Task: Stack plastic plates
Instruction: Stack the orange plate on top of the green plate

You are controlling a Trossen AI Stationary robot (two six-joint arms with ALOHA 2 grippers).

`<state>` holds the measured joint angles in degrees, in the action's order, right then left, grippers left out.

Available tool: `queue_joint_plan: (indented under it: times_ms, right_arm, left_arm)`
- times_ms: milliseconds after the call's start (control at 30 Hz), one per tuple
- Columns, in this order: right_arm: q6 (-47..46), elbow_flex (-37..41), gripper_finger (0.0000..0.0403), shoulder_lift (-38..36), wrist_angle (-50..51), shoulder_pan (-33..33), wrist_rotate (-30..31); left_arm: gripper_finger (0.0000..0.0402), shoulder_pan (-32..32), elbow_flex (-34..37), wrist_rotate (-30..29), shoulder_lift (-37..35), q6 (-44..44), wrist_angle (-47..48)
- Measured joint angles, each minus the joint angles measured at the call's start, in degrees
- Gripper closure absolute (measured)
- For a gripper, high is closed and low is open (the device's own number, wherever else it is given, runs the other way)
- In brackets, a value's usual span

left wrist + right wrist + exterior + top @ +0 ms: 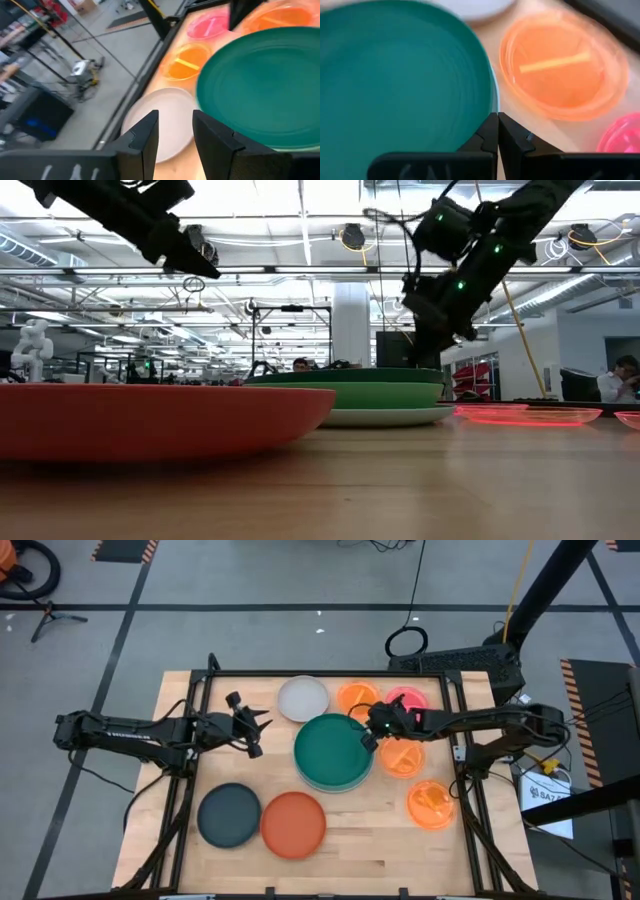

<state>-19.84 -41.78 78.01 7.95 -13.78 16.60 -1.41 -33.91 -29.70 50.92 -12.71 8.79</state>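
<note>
A dark green plate [333, 748] tops a stack of large plates in the table's middle. In the low view a light green plate [375, 394] and a paler one [395, 417] lie under it. Around it on the table rest a beige plate [303, 698], a dark grey plate [229, 815], a rust-orange plate [293, 824], a pink divided plate [408, 700] and three translucent orange ones [357, 696] [402, 757] [432, 804]. My left gripper [252, 726] is open and raised, left of the stack. My right gripper [370, 730] is shut at the stack's right rim. My right gripper [497, 131] has its shut fingers pointing down at the dark green plate's right rim [487, 95]. I cannot tell whether they touch it or stand just above it.
The table's black frame rails [190, 720] run along its left, right and far sides. Bare wood [370, 850] lies along the near edge, right of the rust-orange plate. In the low view the rust-orange plate [150, 420] fills the left foreground.
</note>
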Motion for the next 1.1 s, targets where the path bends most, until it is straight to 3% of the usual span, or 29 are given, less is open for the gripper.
queue_joint_plan:
  times_ms: [367,800,1100]
  right_arm:
    - [10.84,0.0,0.0403,-10.84,-0.38,0.02,0.04]
    - [31.33,0.0,0.0403,-18.48,-12.58,7.53,-0.2]
    - [35.98,0.0,0.0403,-22.74,-13.06,12.72,-0.22]
  left_arm:
    - [0.0275,2.42,0.0,17.76,0.93,14.7,0.55]
    - [0.0275,11.23,-0.02,17.91,15.5,33.24,-3.72]
    - [0.0275,16.6,-3.73,17.71,25.79,42.61,-4.28]
